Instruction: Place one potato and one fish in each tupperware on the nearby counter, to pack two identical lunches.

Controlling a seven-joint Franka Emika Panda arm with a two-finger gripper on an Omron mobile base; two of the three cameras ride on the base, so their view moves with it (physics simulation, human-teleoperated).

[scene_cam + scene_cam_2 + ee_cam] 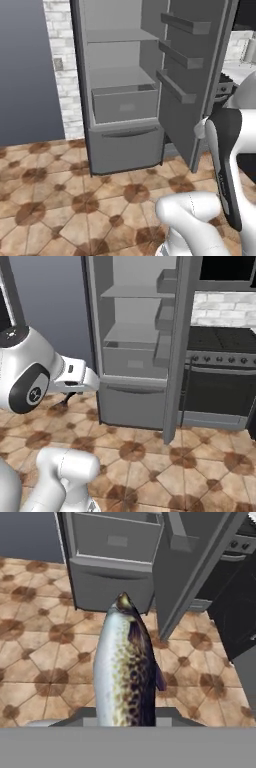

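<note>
Now the gripper (125, 722) clamps the fish (122, 667), which juts straight ahead.

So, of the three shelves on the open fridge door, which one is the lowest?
The lowest door shelf is the one level with the grey drawer inside the fridge. The other two door shelves sit above it, nearer the door's top.

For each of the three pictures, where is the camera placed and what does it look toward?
Left base view: behind the arm, on its left, facing the open fridge; arm at lower right.
Right base view: behind on the right, facing the fridge and stove; arm at lower left.
Hand view: on the hand, along the gripper, at the held fish.
All share the fridge and tiled floor.
</note>
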